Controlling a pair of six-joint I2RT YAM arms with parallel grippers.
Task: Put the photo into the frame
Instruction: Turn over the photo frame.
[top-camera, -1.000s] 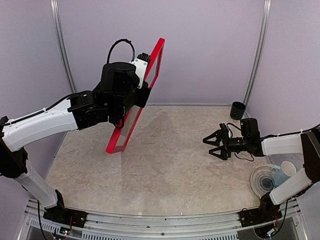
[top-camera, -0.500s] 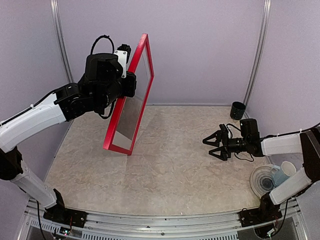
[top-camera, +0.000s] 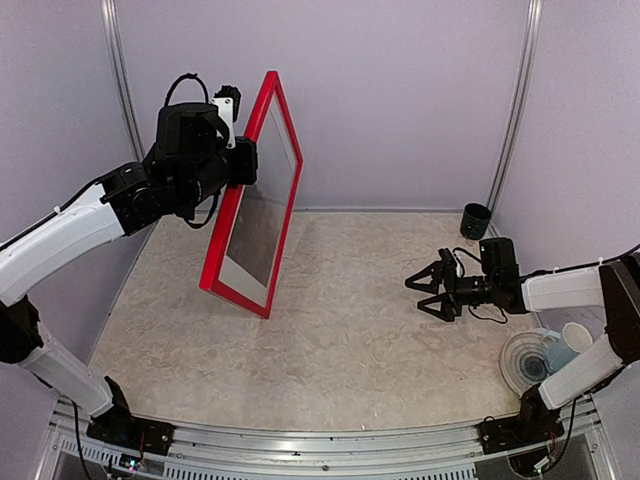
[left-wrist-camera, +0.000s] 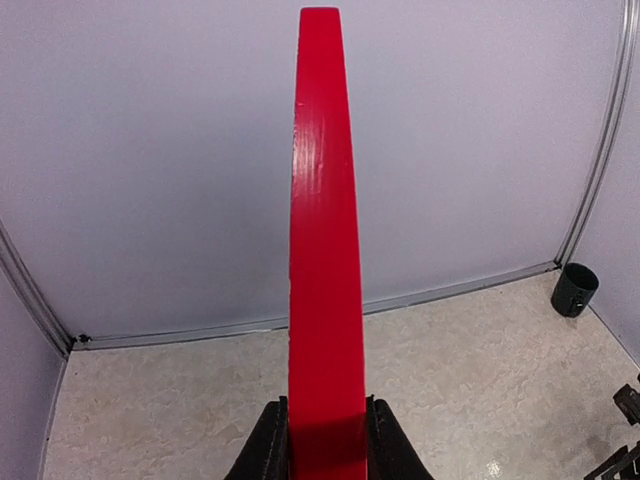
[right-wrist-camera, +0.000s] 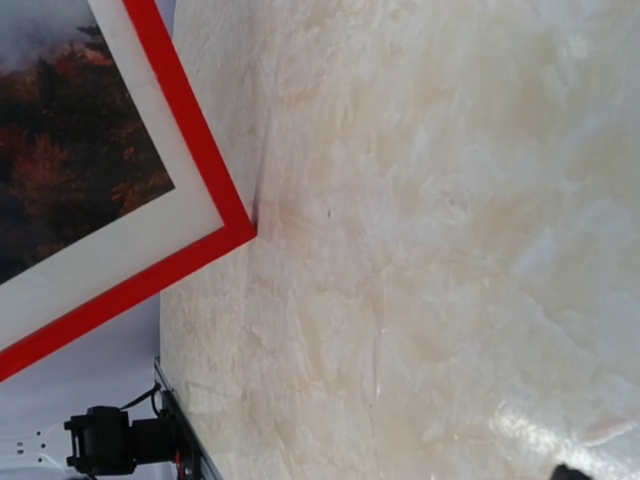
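Left wrist view: left fingers (left-wrist-camera: 268, 455) pinched narrow on the thin red edge of the frame (left-wrist-camera: 322, 250), one on each side, with the frame running straight up from them.
Grip reason: the edge pinch likely keeps both faces free and lets the frame be turned.
Frame: held near upright and tilted, low corner over the left half of the desk (top-camera: 340, 330); it looks lifted clear, but contact is hard to rule out.
Photo: right wrist view shows the photo (right-wrist-camera: 70, 170), red-orange trees with a white border, sitting inside the red rim. It looks already seated; the back can't be checked.
Left arm (top-camera: 70, 240): raised high, elbow bent, wrist at the frame's upper side edge, well in front of the back wall (top-camera: 400, 100).
Right fingers (top-camera: 417, 295): spread wide and empty, pointing left at the frame, well apart from it.
Right arm (top-camera: 565, 290): low, stretched over the desk's right side, probably waiting to assist.
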